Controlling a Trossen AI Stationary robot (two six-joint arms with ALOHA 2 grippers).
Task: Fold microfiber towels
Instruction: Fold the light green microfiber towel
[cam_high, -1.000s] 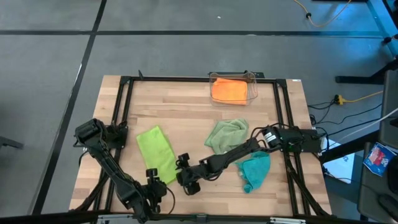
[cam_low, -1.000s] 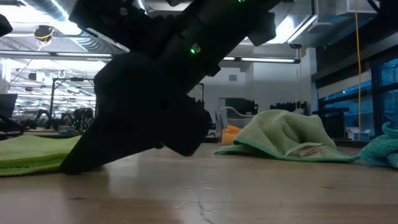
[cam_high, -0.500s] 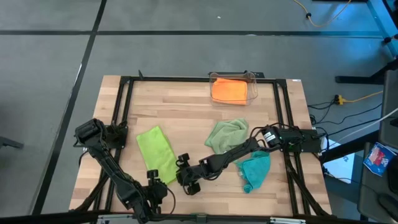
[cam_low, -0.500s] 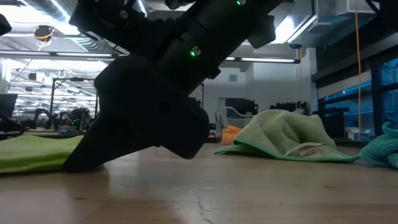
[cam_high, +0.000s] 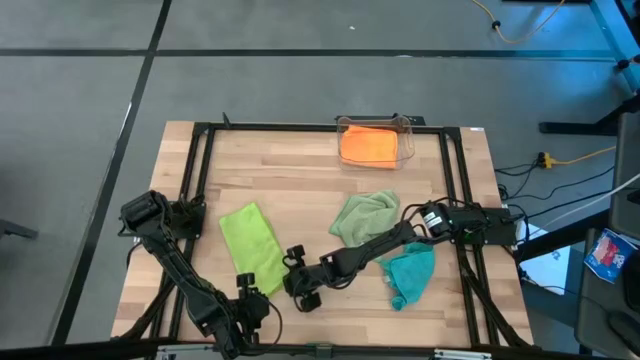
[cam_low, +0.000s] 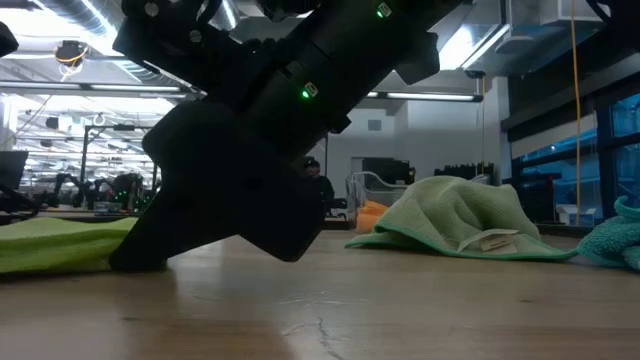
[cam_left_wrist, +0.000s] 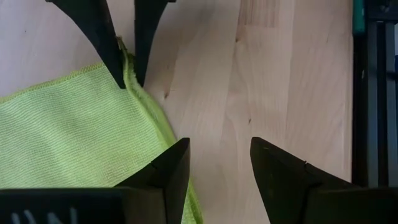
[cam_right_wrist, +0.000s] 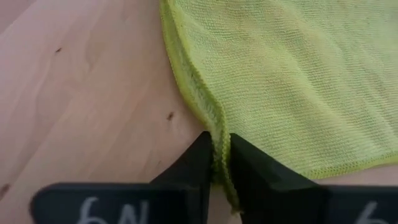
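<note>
The lime green towel (cam_high: 252, 245) lies flat on the wood at the table's near left, also seen in the low view (cam_low: 50, 245). My right gripper (cam_right_wrist: 219, 163) reaches across from the right and is shut on the towel's right edge (cam_high: 290, 285). My left gripper (cam_left_wrist: 217, 168) stands open just beside the same edge, nearer the table's front (cam_high: 247, 292). The sage towel (cam_high: 362, 218) and the teal towel (cam_high: 410, 272) lie crumpled on the table. The orange towel (cam_high: 368, 145) lies in a clear bin. My right gripper pinches the lime towel's hemmed right edge (cam_right_wrist: 211, 127) between its two fingers; the left wrist view shows the same pinch (cam_left_wrist: 127, 59). The fingers slant down from the table's right side. The rest of the towel lies flat and slack on the table.
The clear bin (cam_high: 405, 140) stands at the far edge, right of centre. The sage towel with its white tag (cam_low: 492, 243) sits behind my right arm. A black frame (cam_high: 200, 180) runs along the table's sides. Bare wood lies in front of the towels.
In the low view my right gripper's fingers have drawn together at the lime towel's edge, while the arm has stayed where it was. The towels have not moved.
</note>
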